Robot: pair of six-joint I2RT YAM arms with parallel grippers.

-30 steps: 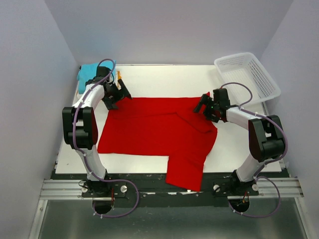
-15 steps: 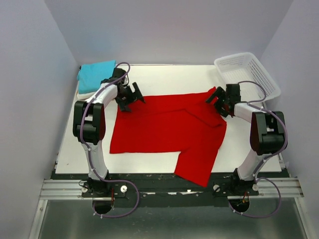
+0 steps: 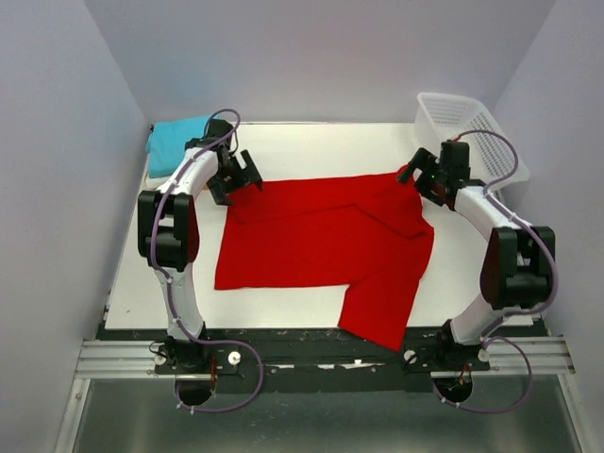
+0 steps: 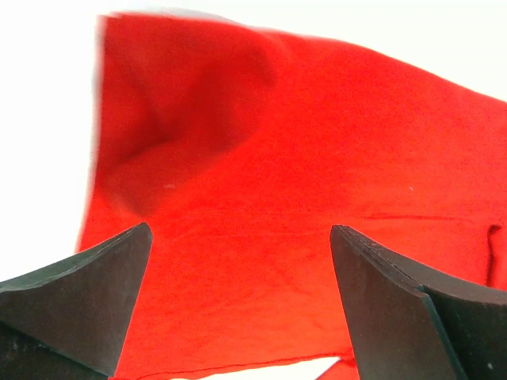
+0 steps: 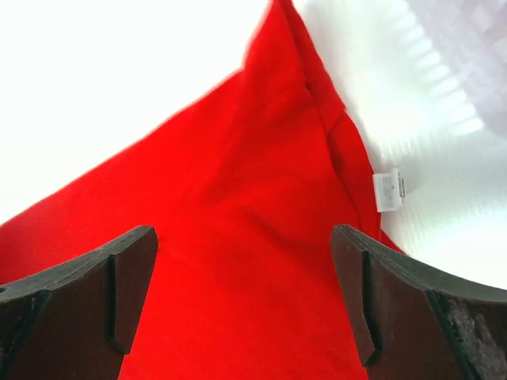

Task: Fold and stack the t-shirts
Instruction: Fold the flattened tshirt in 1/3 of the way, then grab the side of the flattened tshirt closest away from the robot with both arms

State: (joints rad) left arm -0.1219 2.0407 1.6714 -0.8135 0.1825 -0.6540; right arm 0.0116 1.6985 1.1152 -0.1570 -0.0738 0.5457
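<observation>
A bright red t-shirt point(image 3: 321, 241) lies spread flat on the white table point(image 3: 311, 146), with one part hanging over the near edge. My left gripper point(image 3: 247, 177) is open above the shirt's far left corner. In the left wrist view the red t-shirt point(image 4: 277, 142) fills the space beyond the left gripper point(image 4: 240, 237), with nothing between the fingers. My right gripper point(image 3: 415, 175) is open over the far right corner. In the right wrist view the right gripper point(image 5: 242, 237) hangs above the red t-shirt point(image 5: 238, 182). A folded turquoise t-shirt point(image 3: 175, 140) sits at the back left.
A white lattice basket point(image 3: 467, 123) stands at the back right corner, close behind the right arm, and shows blurred as the basket point(image 5: 467, 55) in the right wrist view. A white label point(image 5: 388, 190) sticks out at the shirt's edge. Grey walls enclose the table.
The red shirt has slid to the right and a little toward the back. The right gripper moved with it over its far right corner, while the left gripper barely moved. The basket has shifted at the back right.
</observation>
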